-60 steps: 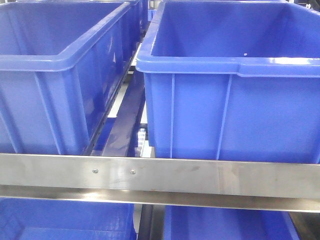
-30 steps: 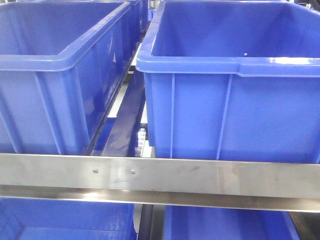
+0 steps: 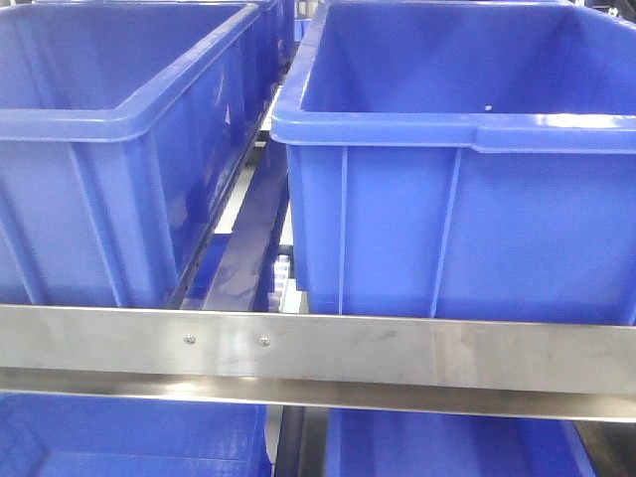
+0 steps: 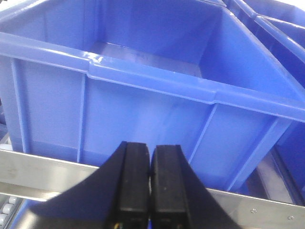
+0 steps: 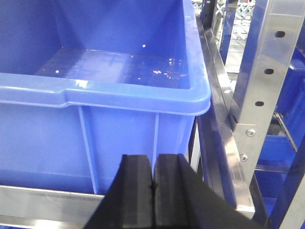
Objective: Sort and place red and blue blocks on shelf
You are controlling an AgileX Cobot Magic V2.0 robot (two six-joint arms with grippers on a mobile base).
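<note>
The left gripper (image 4: 150, 155) is pointing at a big dark-blue plastic bin (image 4: 157, 107) with its black jaws pressed together on nothing. The right gripper (image 5: 153, 164) is likewise clamped tight and bare before another dark-blue bin (image 5: 119, 136). Both bins are sitting on the stainless-steel shelf (image 3: 397, 353); no small cube is showing in any view

Bins (image 3: 447, 229): moulded blue plastic, smooth, semi-glossy, with bright glare along the rims. Right-wrist view: bin floor (image 5: 119, 67) glossy and flecked with pale specks. Shelf (image 3: 397, 353) front rail: brushed stainless metal, satin sheen, faint scuffs. Upright (image 5: 259, 76) at 3 o'clock: perforated brushed metal. Left hand (image 4: 150, 183) and right hand (image 5: 153, 191): matt black pads, finely textured.
</note>
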